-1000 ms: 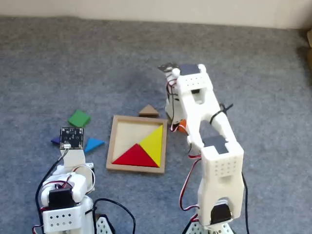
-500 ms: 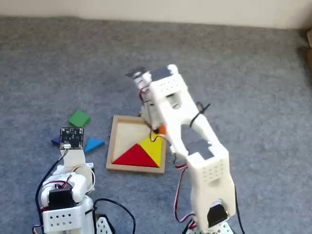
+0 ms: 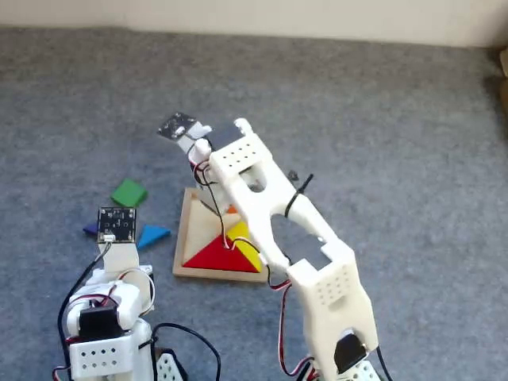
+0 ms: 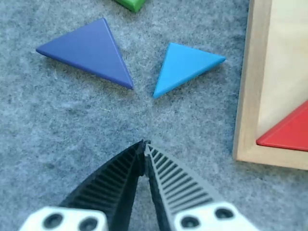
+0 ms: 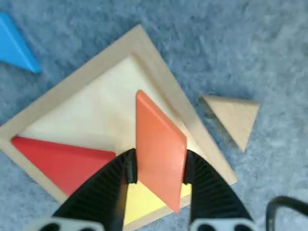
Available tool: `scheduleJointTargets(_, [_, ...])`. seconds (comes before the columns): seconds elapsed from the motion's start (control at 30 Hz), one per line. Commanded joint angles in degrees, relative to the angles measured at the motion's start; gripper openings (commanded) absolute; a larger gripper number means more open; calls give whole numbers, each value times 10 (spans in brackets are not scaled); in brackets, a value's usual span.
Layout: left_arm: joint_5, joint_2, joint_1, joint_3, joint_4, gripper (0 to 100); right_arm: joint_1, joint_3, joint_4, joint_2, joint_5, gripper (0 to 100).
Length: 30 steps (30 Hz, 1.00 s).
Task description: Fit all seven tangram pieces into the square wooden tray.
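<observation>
The square wooden tray (image 3: 182,238) holds a red triangle (image 3: 218,254) and a yellow triangle (image 3: 244,236). My right gripper (image 5: 159,166) hangs over the tray, shut on an orange parallelogram (image 5: 159,149) held flat above the bare wood and the yellow triangle (image 5: 144,204). A plain wooden triangle (image 5: 233,118) lies just outside the tray's rim (image 5: 72,82). Left of the tray lie a green square (image 3: 128,193), a light blue triangle (image 4: 183,65) and a dark blue triangle (image 4: 91,50). My left gripper (image 4: 145,143) is shut and empty, low over the carpet just short of the two blue triangles.
Everything lies on grey carpet. The right arm (image 3: 270,206) stretches diagonally across the tray's right side in the high view. The left arm's base (image 3: 99,333) stands at the near left. A pale wall edge runs along the far side.
The right arm has swung left, from beside the tray's right edge to over the tray, carrying the orange parallelogram. The left arm has not moved.
</observation>
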Motion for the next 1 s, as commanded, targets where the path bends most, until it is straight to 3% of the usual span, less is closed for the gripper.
scheduleJointTargets(0.0, [6, -19, -7, 11, 3, 13, -9, -28, -8, -12, 7, 187])
scheduleJointTargets(0.2, [6, -19, -7, 11, 3, 13, -15, 20, -13, -13, 82, 221])
scheduleJointTargets(0.43, [6, -19, -7, 11, 3, 13, -15, 22, 22, -17, 87, 215])
scheduleJointTargets(0.67, [6, -19, -7, 11, 3, 13, -13, -17, 43, -17, 83, 3])
scheduleJointTargets(0.97, [6, -19, -7, 11, 3, 13, -8, -3, -36, -10, 25, 5])
